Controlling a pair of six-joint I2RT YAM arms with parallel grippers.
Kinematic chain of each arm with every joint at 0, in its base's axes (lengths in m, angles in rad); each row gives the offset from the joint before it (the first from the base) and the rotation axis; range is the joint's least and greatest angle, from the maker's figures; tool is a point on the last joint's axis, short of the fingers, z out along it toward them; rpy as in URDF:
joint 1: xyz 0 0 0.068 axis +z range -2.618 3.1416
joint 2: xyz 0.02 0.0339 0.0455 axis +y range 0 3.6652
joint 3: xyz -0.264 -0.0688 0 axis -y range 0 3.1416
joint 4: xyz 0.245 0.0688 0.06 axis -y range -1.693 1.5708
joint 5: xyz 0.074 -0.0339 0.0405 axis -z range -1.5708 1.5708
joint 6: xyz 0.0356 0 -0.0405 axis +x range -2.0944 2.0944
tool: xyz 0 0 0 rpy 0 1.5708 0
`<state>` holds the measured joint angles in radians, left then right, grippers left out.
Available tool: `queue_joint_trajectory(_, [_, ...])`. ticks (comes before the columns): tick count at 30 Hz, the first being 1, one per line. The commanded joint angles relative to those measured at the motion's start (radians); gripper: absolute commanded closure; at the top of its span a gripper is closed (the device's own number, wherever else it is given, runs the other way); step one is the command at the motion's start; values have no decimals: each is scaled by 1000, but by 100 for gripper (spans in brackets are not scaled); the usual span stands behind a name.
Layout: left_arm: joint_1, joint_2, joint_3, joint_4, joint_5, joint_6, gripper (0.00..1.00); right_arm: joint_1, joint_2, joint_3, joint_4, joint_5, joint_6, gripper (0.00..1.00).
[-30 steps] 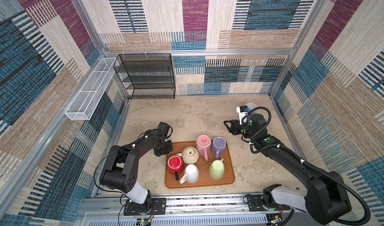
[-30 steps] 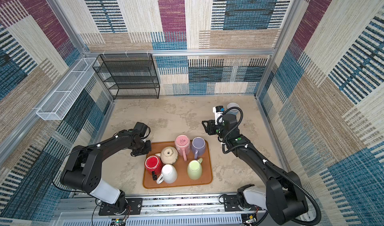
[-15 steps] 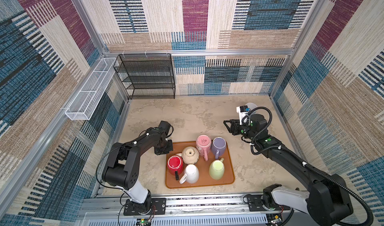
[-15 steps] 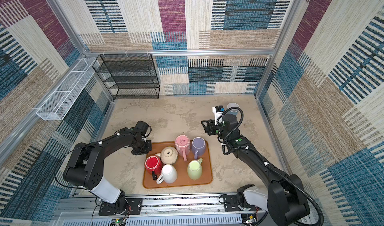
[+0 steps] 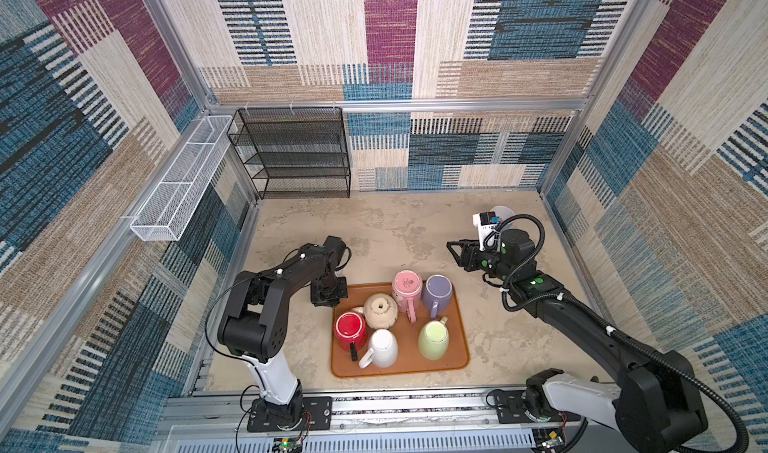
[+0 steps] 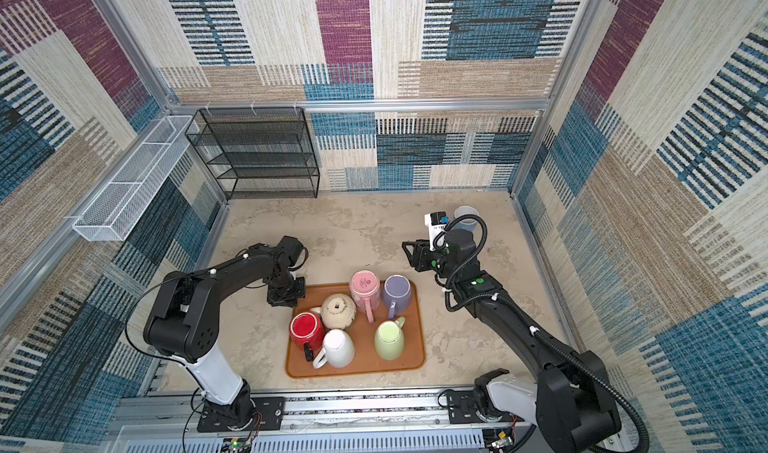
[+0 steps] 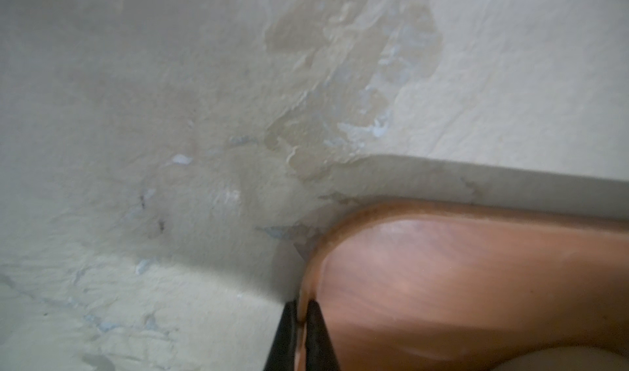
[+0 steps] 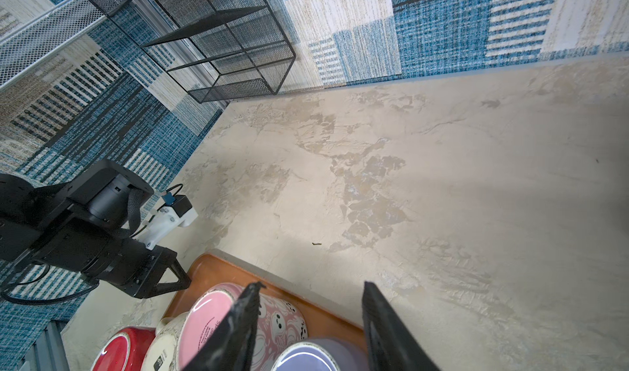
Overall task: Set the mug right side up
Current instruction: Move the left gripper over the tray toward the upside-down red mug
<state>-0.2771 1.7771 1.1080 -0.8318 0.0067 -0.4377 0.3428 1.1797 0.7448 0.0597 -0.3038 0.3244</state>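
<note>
At the smooth orange tray's (image 5: 409, 367) rounded ten-o'clock corner, left pincer (image 5: 329, 302) pinches the thin rim; right pincer (image 5: 455, 255) gapes empty at one o'clock, near the glossy base-up pink mug (image 5: 407, 283).

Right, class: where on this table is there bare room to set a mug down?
Widest bare patch: the table between the black rack and the tray. A narrower strip lies between the tray and the right wall, partly under the right arm. Crowded: the tray, packed with six mugs, left hand at its corner.
</note>
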Motion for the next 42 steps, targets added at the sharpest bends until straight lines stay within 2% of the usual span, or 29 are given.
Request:
queue_joint_trajectory(1, [1, 34, 24, 192, -44, -23, 100, 4, -4, -1, 32, -3, 11, 49])
queue_joint_trajectory(22, [5, 119, 208, 150, -48, -18, 100, 2, -4, 2, 28, -8, 9, 49])
queue_joint_trajectory(39, [6, 133, 256, 144, -44, -3, 100, 4, 3, 21, 3, -19, 1, 47])
queue_joint_trajectory(40, [6, 126, 254, 143, -43, -2, 98, 4, 3, 26, -3, -20, 1, 47])
queue_joint_trajectory(42, [6, 105, 250, 142, -47, 1, 85, 5, 1, 33, -15, -18, 1, 46])
